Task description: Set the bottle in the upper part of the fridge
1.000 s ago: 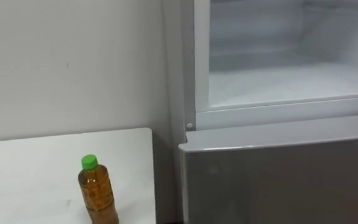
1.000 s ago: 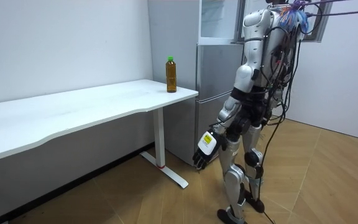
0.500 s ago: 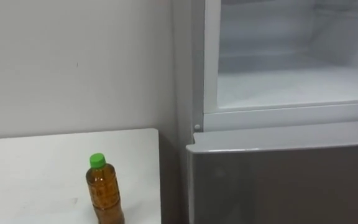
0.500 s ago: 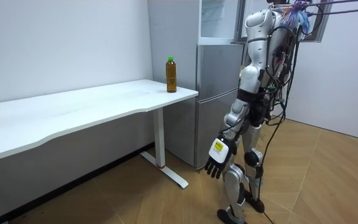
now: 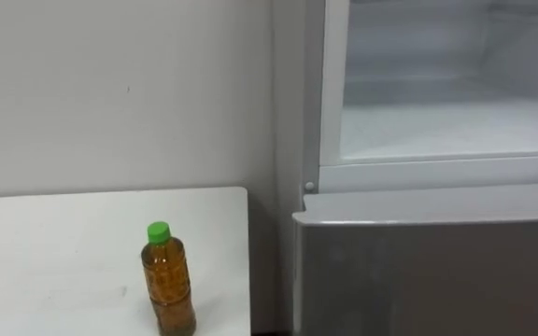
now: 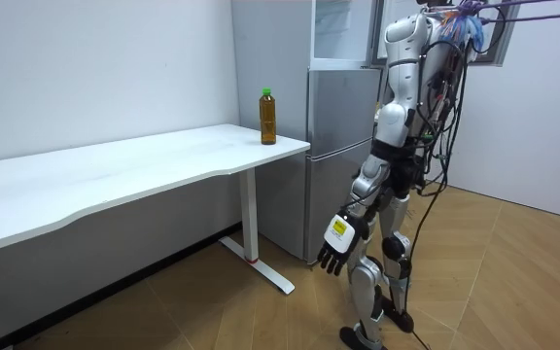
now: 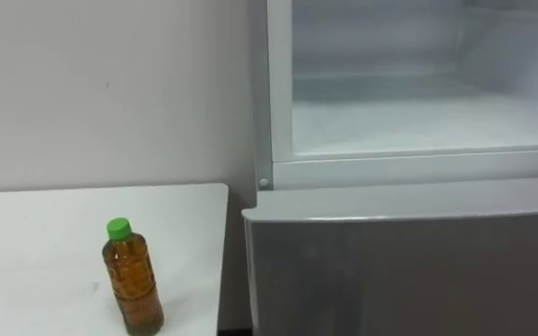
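A bottle (image 5: 168, 285) stands up straight on the white desk (image 5: 54, 252), near the desk's corner on the fridge side. It has a bright green cap (image 5: 159, 231) and it is full of brown drink. Any writing on the bottle is too small to read. No hand is touching it. Just beside the desk is the fridge. The upper fridge (image 5: 446, 131) is open, and you can see its white inside with a flat white floor. The lower door (image 5: 437, 280) under it is grey and shut. Behind the desk is a plain white wall (image 5: 110, 93). In the room view the robot stands upright on the wooden floor (image 6: 513, 282), right in front of the fridge, with the desk on its left side. Its left hand (image 6: 336, 243) hangs down low by its leg, well apart from the bottle. The fingers of that hand hang loose and a little spread, and they hold nothing.
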### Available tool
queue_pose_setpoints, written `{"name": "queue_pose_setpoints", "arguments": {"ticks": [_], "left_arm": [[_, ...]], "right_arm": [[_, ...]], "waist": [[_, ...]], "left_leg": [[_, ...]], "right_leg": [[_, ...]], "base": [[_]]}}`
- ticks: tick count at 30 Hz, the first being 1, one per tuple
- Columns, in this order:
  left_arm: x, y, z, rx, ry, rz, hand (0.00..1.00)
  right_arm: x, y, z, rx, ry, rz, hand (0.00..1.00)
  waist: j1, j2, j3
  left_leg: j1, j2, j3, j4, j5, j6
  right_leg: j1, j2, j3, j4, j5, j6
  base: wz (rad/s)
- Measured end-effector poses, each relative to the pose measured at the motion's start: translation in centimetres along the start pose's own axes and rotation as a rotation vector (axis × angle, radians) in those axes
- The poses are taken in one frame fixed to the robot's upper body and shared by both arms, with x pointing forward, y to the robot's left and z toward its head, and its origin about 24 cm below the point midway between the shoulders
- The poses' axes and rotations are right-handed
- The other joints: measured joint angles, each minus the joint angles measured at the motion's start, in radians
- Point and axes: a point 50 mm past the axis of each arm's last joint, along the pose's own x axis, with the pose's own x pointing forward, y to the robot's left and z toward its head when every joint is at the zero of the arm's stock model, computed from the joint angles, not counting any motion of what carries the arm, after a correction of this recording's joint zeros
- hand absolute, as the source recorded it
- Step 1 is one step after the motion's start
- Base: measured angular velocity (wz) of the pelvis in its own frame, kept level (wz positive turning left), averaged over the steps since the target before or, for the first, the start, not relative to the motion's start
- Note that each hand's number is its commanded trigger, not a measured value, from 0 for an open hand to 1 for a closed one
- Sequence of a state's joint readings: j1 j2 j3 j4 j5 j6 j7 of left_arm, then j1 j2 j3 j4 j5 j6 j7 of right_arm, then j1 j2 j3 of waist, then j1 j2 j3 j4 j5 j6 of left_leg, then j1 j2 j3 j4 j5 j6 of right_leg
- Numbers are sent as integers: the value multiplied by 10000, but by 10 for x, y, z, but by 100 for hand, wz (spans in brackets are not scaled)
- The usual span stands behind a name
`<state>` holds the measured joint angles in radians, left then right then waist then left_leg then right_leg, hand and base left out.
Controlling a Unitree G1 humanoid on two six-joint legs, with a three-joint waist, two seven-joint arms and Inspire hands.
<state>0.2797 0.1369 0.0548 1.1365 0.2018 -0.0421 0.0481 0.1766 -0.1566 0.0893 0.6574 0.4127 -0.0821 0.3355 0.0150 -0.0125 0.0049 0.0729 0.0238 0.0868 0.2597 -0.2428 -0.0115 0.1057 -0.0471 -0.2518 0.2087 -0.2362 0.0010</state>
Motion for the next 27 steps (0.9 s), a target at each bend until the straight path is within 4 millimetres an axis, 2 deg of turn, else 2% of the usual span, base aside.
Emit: {"name": "queue_pose_setpoints", "arguments": {"ticks": [3,5,6,7,8,9,11,15,18,21,22,24,27], "left_arm": [[0,2,3,88,-184,-47,0],[0,4,5,125,-302,-79,0],[0,5,6,144,-334,-71,0],[1,7,9,174,-472,-103,0],[1,8,10,183,-525,-126,0],[1,9,10,206,-525,-152,0],[1,11,12,257,-564,-183,0],[2,16,16,283,-682,-116,0],[2,17,17,274,-708,-69,0],[2,22,15,351,-633,44,0],[2,25,16,390,-651,118,0],[2,28,16,420,-647,181,0],[2,27,16,453,-546,158,0]], "right_arm": [[4,14,21,-490,-864,930,0],[4,26,40,-916,-1592,1631,0],[3,27,43,-1121,-1549,1728,0],[0,26,48,-1397,-1640,1888,0],[-1,26,52,-1571,-1764,1982,0],[-4,27,62,-1925,-2045,2190,0],[-7,25,69,-2233,-2104,2389,0],[-15,34,87,-2880,-2609,2927,0],[-24,51,114,-3818,-3661,3756,0],[-30,69,139,-4266,-4769,4697,0],[-31,73,146,-4235,-5058,4973,0],[-32,78,154,-4284,-5373,5328,0],[-31,83,165,-4170,-5796,5627,0]], "waist": [[181,-40,-17],[227,-83,2],[232,-100,12],[237,-177,90],[243,-178,103],[251,-170,108],[294,-173,108],[616,-170,105],[783,-197,76],[1011,-317,1],[1119,-409,-58],[1307,-491,-71],[1355,-483,-62]], "left_leg": [[-138,-3,19,4,-5,9],[-285,-5,39,26,-5,9],[-314,-5,39,57,-5,10],[-375,-1,38,113,-5,10],[-409,1,39,113,-5,10],[-452,2,39,110,-5,10],[-432,4,68,101,-5,11],[-351,26,216,86,-5,11],[-362,24,238,73,-7,15],[-291,38,239,57,-10,20],[-281,50,228,50,-11,22],[-264,61,227,50,-14,26],[-311,63,190,55,-18,35]], "right_leg": [[-145,-2,-12,26,10,12],[-230,-27,-121,179,10,12],[-246,-30,-137,192,10,12],[-281,-33,-137,227,14,8],[-328,-36,-129,270,15,7],[-395,-39,-116,305,16,4],[-402,-39,-69,341,17,3],[-436,-33,102,435,22,-5],[-551,-28,225,483,23,-7],[-545,-19,179,471,26,-11],[-531,-16,128,469,30,-17],[-516,-13,91,496,49,-39],[-534,-22,19,508,96,-45]], "base": [[2],[5],[7],[0],[0],[-4],[-9],[-12],[-7],[1],[4],[2],[4]]}}
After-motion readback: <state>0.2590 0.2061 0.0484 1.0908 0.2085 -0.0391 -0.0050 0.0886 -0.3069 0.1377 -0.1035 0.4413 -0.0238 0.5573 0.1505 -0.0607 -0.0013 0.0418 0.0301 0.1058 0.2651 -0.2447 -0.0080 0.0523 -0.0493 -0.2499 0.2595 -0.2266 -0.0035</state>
